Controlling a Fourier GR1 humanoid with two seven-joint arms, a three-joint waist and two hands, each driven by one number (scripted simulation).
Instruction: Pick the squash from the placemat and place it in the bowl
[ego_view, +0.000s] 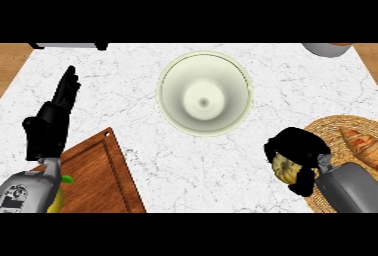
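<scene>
Black fingers (284, 145) of your right hand (299, 150) curl round the yellow squash (286, 168), holding it at the left edge of the woven placemat (332, 127), well to the right of the pale bowl (206, 93) on the marble bench (111, 85). Your left hand (52, 120) rests open at the view's left, fingers straight, above the wooden cutting board (100, 170). An orange-brown item (359, 142) lies on the placemat beside your right hand.

Wooden cutting board (103, 170), croissant (360, 144), yellow fruit (59, 196).

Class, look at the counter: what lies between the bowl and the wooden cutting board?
Only bare marble counter separates bowl from cutting board, in the head view.
</scene>
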